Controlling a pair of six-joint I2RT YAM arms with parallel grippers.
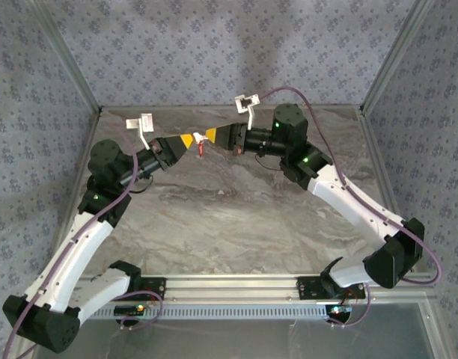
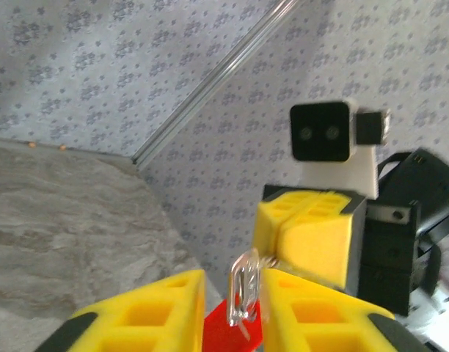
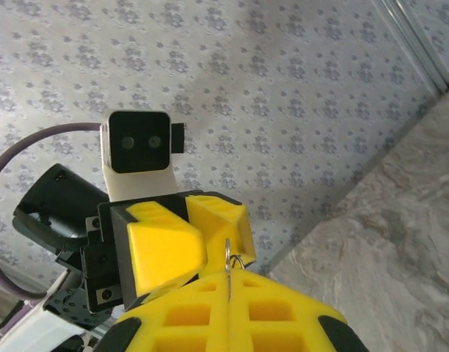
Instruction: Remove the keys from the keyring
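Up above the table (image 1: 236, 209), left fingers (image 2: 155, 304) are open around the keyring and right fingers (image 3: 268, 293) pinch it, red tag (image 1: 201, 149) dangling between.

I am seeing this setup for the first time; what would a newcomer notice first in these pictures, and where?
The yellow-tipped left gripper and right gripper meet nose to nose above the far middle of the table. Between them hangs the keyring, a tiny red tag with a silvery ring.
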